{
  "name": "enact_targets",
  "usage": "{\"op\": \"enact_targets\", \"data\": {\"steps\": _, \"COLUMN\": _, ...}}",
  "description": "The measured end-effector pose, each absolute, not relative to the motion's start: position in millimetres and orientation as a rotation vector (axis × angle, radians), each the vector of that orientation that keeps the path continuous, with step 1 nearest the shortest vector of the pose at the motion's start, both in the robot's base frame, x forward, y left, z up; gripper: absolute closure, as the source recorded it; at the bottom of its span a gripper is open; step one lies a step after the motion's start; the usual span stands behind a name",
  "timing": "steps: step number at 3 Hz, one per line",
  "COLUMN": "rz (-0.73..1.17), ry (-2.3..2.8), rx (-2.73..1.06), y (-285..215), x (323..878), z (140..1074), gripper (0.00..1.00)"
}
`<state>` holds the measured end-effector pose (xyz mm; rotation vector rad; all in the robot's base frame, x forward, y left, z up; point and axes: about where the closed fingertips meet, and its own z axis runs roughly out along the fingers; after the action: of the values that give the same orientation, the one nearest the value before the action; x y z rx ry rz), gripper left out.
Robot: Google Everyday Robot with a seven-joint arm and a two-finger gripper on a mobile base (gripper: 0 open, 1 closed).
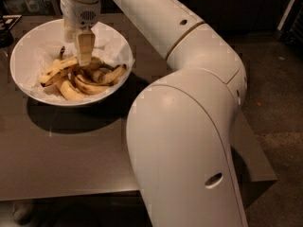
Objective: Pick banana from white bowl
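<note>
The white bowl (29,40) stands on the dark table at the upper left and holds several bananas. The banana (57,68), the longest one, yellow with brown speckles, lies across the left of the pile. My gripper (84,60) hangs straight down from the wrist over the bowl's middle. Its tip is down at the pile, over the banana's middle. Whether it touches the banana does not show.
Shorter, more curved bananas (92,85) lie in the right and front of the bowl. The brown table (71,145) extends toward me. My large white arm (189,126) fills the right half of the view. A dark object (6,31) sits at the table's far left edge.
</note>
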<state>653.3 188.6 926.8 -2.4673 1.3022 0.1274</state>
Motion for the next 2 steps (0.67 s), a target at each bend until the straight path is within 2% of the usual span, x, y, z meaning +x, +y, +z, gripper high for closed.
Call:
{"op": "enact_targets", "data": {"steps": 1, "rz": 0.175, "ry": 1.332, "rx": -2.468, "y": 193, "x": 651, "z": 914, "gripper": 0.45}}
{"op": "enact_targets", "data": {"steps": 2, "rz": 0.221, "ry": 1.358, "rx": -2.475, "y": 197, "x": 649, "z": 900, "gripper": 0.45}}
